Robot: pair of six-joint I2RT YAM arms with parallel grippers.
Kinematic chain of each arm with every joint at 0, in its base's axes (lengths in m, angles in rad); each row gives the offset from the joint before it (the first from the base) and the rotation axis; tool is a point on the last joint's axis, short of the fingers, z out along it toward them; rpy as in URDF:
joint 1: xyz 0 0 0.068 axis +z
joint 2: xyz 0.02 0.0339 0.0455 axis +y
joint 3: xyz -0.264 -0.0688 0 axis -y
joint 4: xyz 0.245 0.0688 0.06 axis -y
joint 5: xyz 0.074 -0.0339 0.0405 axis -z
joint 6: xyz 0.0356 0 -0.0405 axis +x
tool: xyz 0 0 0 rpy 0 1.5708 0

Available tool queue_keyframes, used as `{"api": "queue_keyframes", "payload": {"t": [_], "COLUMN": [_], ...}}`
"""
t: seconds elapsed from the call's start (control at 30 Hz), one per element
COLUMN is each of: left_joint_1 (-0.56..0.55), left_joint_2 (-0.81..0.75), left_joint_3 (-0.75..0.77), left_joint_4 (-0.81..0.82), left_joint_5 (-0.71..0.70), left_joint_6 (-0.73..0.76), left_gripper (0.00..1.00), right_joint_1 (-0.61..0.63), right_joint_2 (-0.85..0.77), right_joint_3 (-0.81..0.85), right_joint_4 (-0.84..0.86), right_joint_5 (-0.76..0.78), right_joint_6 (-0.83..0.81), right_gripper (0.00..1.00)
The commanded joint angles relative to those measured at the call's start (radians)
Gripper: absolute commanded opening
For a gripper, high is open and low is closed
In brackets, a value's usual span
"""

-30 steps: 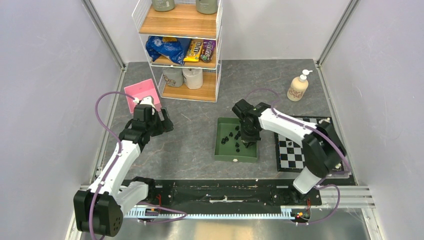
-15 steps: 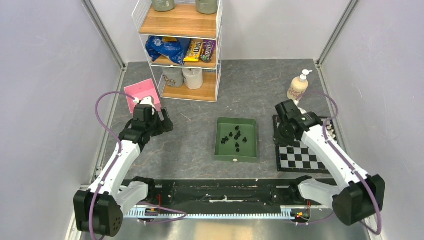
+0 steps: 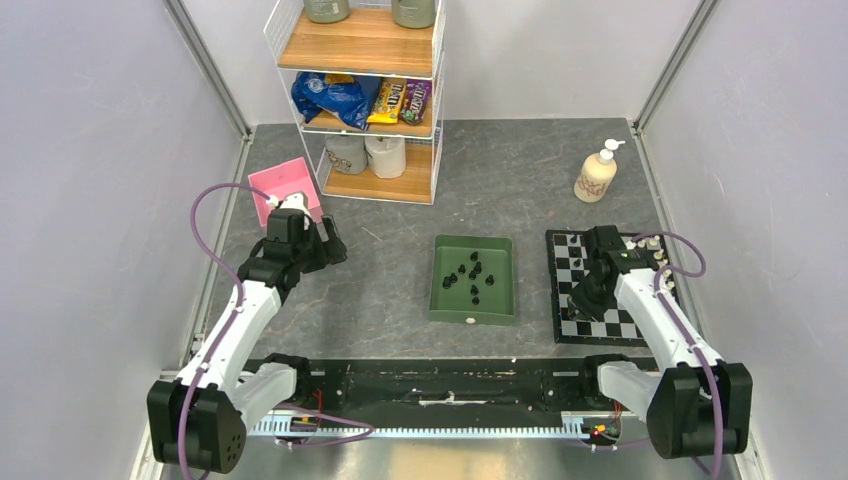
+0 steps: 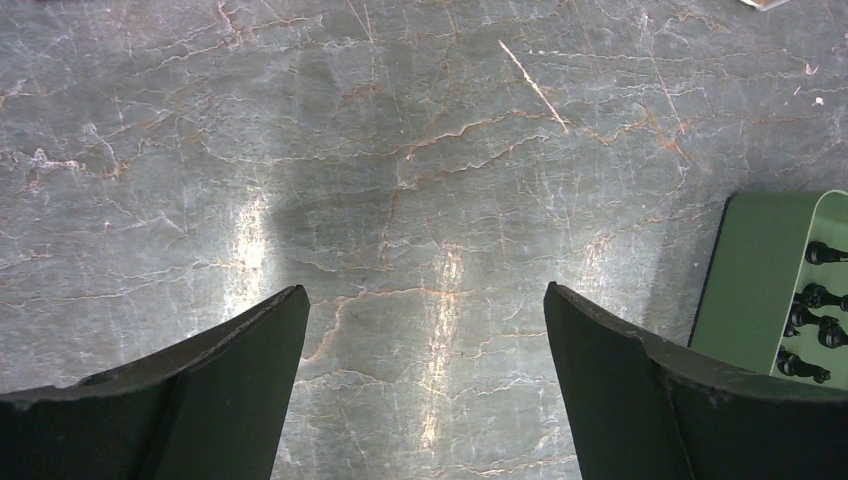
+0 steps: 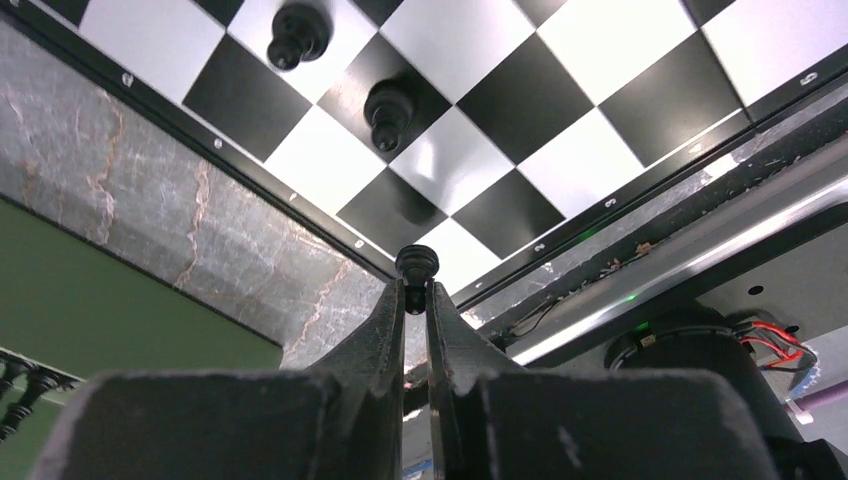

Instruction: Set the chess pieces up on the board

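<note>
The black pawn (image 5: 416, 265) sits pinched by its neck in the right gripper (image 5: 416, 300), jaws nearly shut on it, base poking out past the tips. It hangs over the near left part of the board (image 3: 567, 262), close to the dark border; we cannot tell if its base touches a square yet. Two black pieces (image 5: 390, 103) already stand on squares just beyond it, one per square, upright. A few white pieces (image 3: 650, 242) cluster at the board's far right edge.

What changed: a second ago the right arm was down over the green tray (image 3: 440, 300); it has since swung across to the board with the pawn. So we judge the pick done and the placing step in hand: lower it and release on one square.

Several black pieces (image 3: 470, 275) lie loose in the tray, so plenty is left. The left gripper (image 4: 425, 330) has not moved; its jaws are wide apart with nothing in them, over bare table (image 4: 400, 150) left of the tray.
</note>
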Motion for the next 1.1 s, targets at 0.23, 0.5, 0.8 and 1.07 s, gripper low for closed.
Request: {"api": "queue_keyframes", "payload": {"t": [0.23,0.5,0.8,1.07], "left_joint_1": [-0.001,-0.001,-0.001,0.000], "left_joint_2": [0.003,0.005,0.010,0.008], "left_joint_3": [0.029,0.028,0.030,0.029], "left_joint_4": [0.017,0.018,0.018,0.017], "left_joint_5": [0.019,0.021,0.028,0.025], "left_joint_6": [0.012,0.013,0.012,0.012], "left_gripper": [0.95,0.95,0.95,0.95], "right_joint_1": [-0.173,-0.225,-0.247,-0.247], "right_joint_2": [-0.022,0.024,0.048,0.042], "right_joint_3": [-0.026,-0.041,-0.063,-0.068], "right_joint_4": [0.067,0.113,0.165,0.158], "right_joint_5": [0.017,-0.006,-0.041,-0.066], "right_joint_6": [-0.010,-0.058,-0.083,-0.095], "right_gripper": [0.14,0.14,0.16,0.16]}}
